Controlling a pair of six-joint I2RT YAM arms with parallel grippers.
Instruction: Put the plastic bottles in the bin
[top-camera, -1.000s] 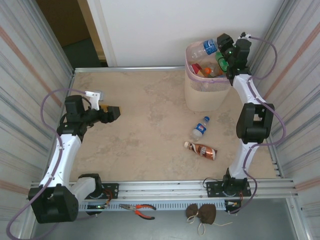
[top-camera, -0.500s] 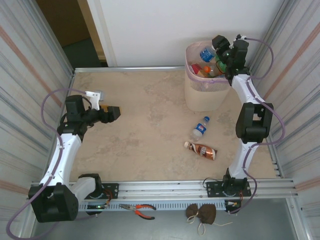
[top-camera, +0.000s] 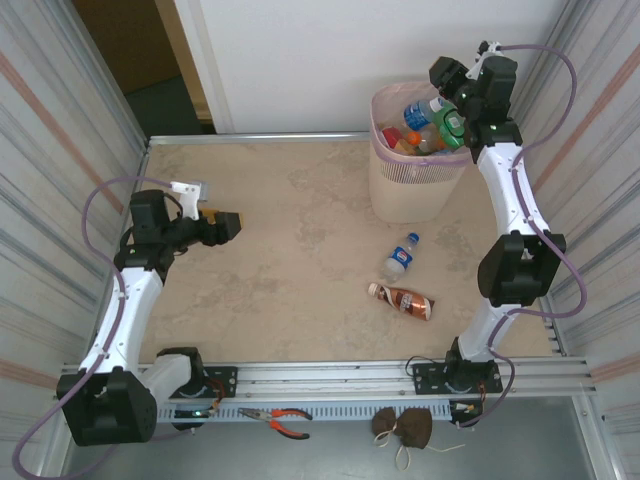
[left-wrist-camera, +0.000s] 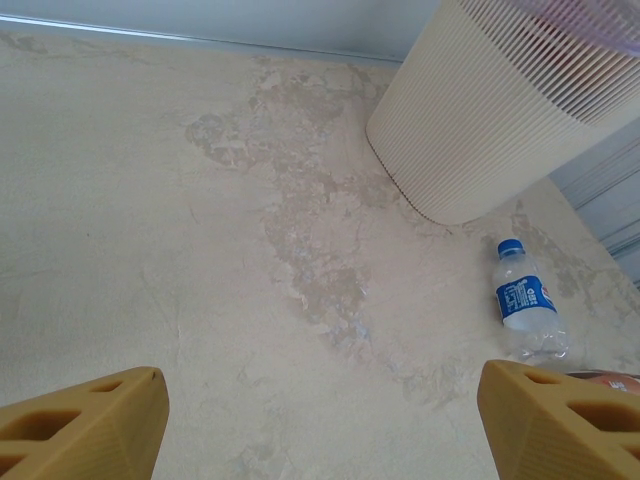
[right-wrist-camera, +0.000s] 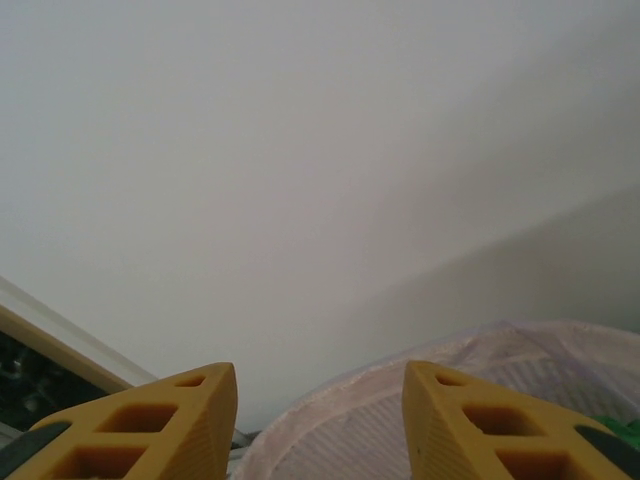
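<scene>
The left gripper (left-wrist-camera: 318, 425) stands wide open above the marbled tabletop (left-wrist-camera: 150, 200). Just ahead of its right finger (left-wrist-camera: 555, 420) lies a clear water bottle (left-wrist-camera: 525, 305) with blue cap and label. Farther ahead on that side stands the ribbed beige bin (left-wrist-camera: 480, 120).

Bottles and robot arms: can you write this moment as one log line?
left gripper: open, empty | right gripper: open, over bin | clear bottle, brown bottle: lying on table

The left arm (top-camera: 122, 305) and right arm (top-camera: 507, 182) had white links, black joints and black bases; lilac cables (top-camera: 92, 205) looped along them, and the fingers (left-wrist-camera: 85, 415) were mustard-yellow with moulded hollows
</scene>
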